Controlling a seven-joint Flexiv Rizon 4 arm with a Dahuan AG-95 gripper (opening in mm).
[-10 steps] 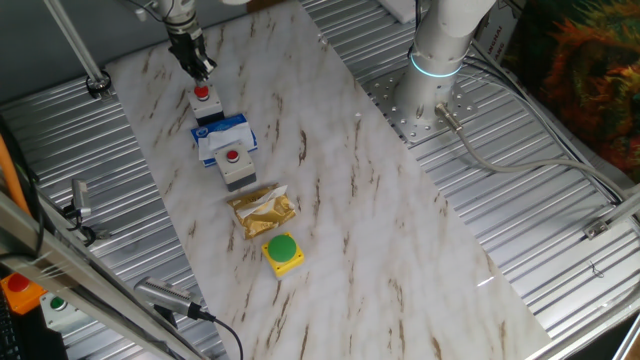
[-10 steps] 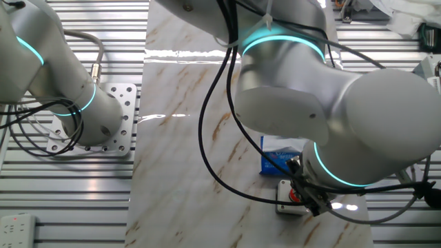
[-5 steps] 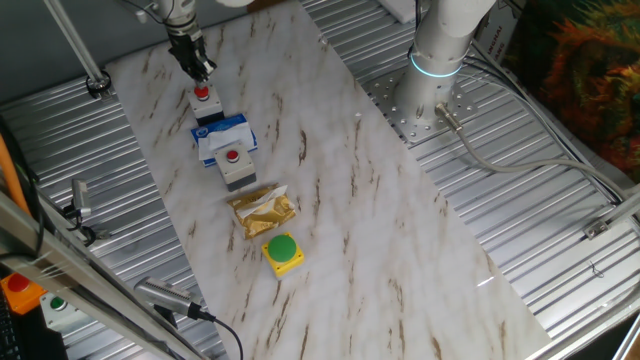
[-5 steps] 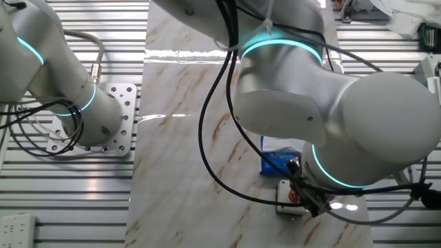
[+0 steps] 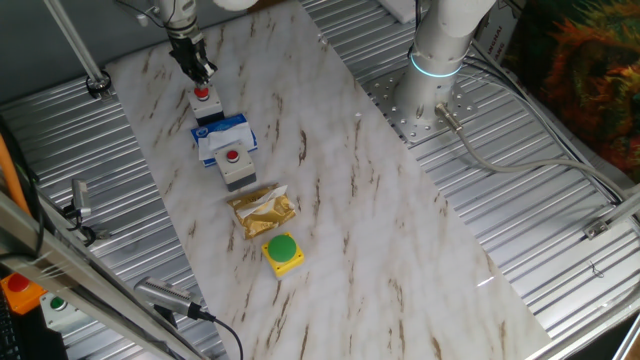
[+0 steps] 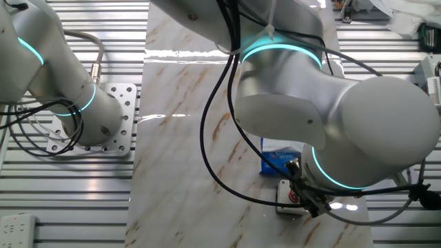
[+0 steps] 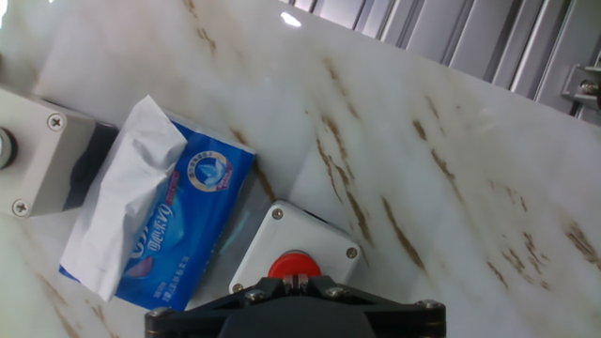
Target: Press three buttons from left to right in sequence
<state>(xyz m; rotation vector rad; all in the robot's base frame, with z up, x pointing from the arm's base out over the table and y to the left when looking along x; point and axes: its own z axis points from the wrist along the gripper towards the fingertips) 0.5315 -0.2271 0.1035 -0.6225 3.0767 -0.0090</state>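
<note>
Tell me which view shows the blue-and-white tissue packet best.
The hand view: the soft blue-and-white tissue packet fills the frame, logo visible. One fixed view shows it small between two grey boxes; the other fixed view shows only a blue strip under the arm.

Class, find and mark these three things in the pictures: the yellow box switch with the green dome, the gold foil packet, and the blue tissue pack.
yellow box switch [image 5: 283, 251], one fixed view, on its green dome cap.
gold foil packet [image 5: 264, 210], one fixed view, on its crinkled middle.
blue tissue pack [image 7: 178, 221], hand view, on its printed blue face.
</note>
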